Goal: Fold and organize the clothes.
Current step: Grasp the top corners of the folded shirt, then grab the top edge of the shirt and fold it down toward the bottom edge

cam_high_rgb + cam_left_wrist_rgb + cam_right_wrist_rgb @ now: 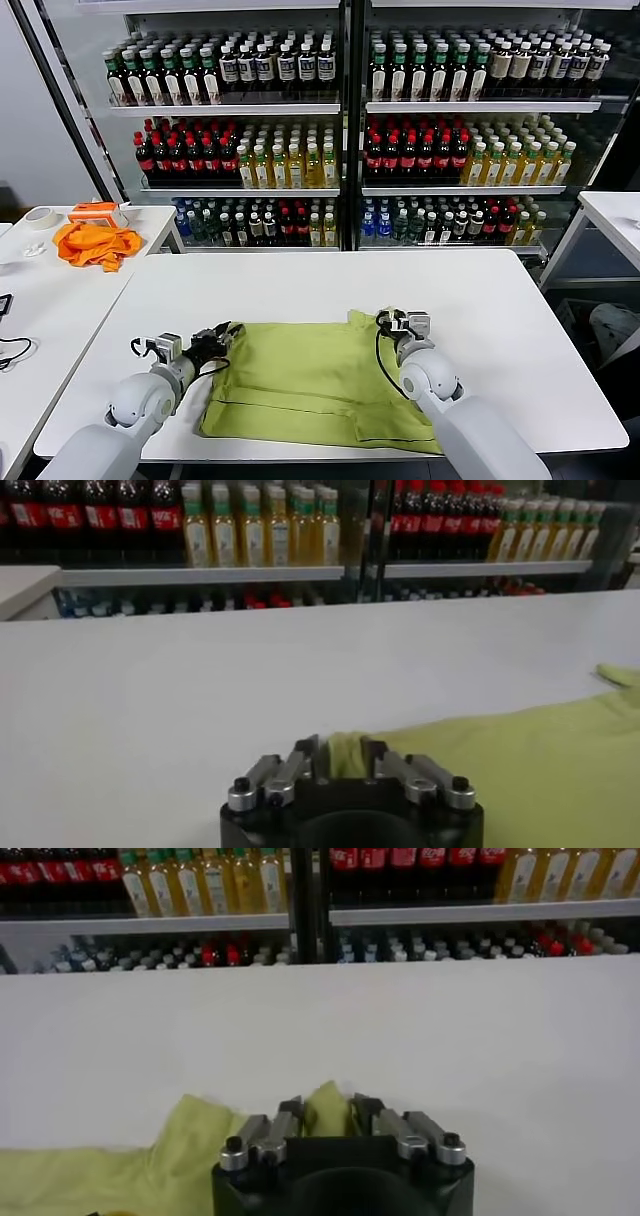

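Between both grippers lay the T-shirt, long axis spanning tool to tool; left gripper and right gripper each closing on its own far corner.

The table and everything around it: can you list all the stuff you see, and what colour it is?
T-shirt: one, lime green, lying flat on the near part of the middle table.
Middle table: one, white, in front of the robot.
Orange cloth: one, bright orange, bunched on the left side table.
Tape roll: one, pale, on the left side table, beyond the orange cloth.
Bottles: many, with dark, yellow and green contents, on the fridge shelves behind the table.
Left gripper: one, black and silver, jaws closing on the T-shirt's left far corner.
Right gripper: one, black and silver, jaws closing on the T-shirt's right far corner.
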Controlling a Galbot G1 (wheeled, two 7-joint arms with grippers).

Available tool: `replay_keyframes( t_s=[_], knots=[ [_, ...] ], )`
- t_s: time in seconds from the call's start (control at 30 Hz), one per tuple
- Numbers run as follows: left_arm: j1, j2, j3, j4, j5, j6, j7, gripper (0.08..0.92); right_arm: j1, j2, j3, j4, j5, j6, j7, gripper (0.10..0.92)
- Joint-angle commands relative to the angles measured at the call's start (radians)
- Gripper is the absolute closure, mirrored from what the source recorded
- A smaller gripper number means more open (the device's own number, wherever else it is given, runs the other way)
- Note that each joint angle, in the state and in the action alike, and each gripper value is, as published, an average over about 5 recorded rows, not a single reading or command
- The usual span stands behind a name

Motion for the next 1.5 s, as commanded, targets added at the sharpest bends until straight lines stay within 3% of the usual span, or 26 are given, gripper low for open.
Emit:
replay_keyframes(
  t_s=[0.03, 0.23, 0.57, 0.93, 1.5],
  knots=[
    [-0.006, 0.002, 0.008, 0.02, 0.002, -0.048, 0.017, 0.795, -0.004, 0.001, -0.001, -0.018, -0.065, 0.078, -0.042, 0.783],
    [-0.015, 0.027, 0.002, -0.009, -0.041, -0.102, 0.021, 0.912, -0.005, -0.03, 0.017, 0.049, -0.078, 0.153, -0.081, 0.914],
    [0.152, 0.09, -0.068, -0.187, -0.073, -0.124, 0.02, 0.916, -0.185, -0.122, 0.044, 0.339, -0.054, 0.05, -0.035, 0.917],
    [0.372, 0.131, -0.158, -0.331, -0.047, -0.156, 0.021, 0.916, -0.445, -0.172, 0.155, 0.526, -0.111, 0.031, -0.022, 0.917],
    [0.389, 0.121, -0.156, -0.317, -0.016, -0.166, 0.032, 0.916, -0.608, -0.169, 0.214, 0.571, -0.171, 0.059, -0.038, 0.917]
  ],
)
